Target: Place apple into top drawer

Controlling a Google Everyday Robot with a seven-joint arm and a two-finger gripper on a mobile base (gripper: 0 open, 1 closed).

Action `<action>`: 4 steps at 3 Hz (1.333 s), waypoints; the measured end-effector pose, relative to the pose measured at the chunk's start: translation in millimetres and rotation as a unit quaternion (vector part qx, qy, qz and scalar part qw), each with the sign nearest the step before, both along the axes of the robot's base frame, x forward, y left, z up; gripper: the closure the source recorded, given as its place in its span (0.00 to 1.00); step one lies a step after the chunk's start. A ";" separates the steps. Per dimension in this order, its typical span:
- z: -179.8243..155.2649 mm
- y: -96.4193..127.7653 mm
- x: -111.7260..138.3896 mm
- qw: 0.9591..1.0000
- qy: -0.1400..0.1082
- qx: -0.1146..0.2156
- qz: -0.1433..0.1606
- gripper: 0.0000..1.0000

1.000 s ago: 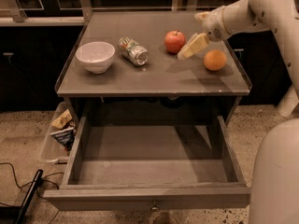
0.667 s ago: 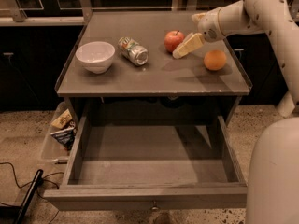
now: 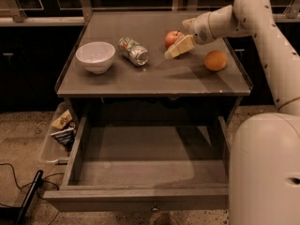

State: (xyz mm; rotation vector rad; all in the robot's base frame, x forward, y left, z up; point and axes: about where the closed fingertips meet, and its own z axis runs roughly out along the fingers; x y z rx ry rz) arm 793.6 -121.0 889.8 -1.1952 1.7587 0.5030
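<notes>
The red apple [image 3: 171, 37] stands on the grey cabinet top [image 3: 154, 74], toward the back right. My gripper [image 3: 177, 39] reaches in from the right at the apple's height. It is open, with the near finger [image 3: 179, 47] in front of the apple and the far finger [image 3: 187, 22] behind its right side. The apple's right part is hidden by the gripper. The top drawer [image 3: 140, 198] is pulled out wide below the top. Its inside is bare, and its small knob [image 3: 152, 208] shows at the front panel.
A white bowl [image 3: 95, 56] stands at the left of the top, a lying can [image 3: 133, 51] in the middle, and an orange fruit [image 3: 215, 60] at the right. A clear bin of snack packs [image 3: 60, 134] sits on the floor left of the drawer. A black cable [image 3: 18, 182] lies at the lower left.
My gripper has moved left, from beside the apple to around it. The apple, bowl, can and orange have not moved. The drawer stays open.
</notes>
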 end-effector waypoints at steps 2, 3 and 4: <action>-7.4 -4.5 19.4 1.000 0.009 -0.010 -0.015 0.00; -15.4 -14.2 24.5 0.999 0.016 -0.016 -0.027 0.00; -15.4 -14.1 24.7 0.999 0.016 -0.016 -0.027 0.18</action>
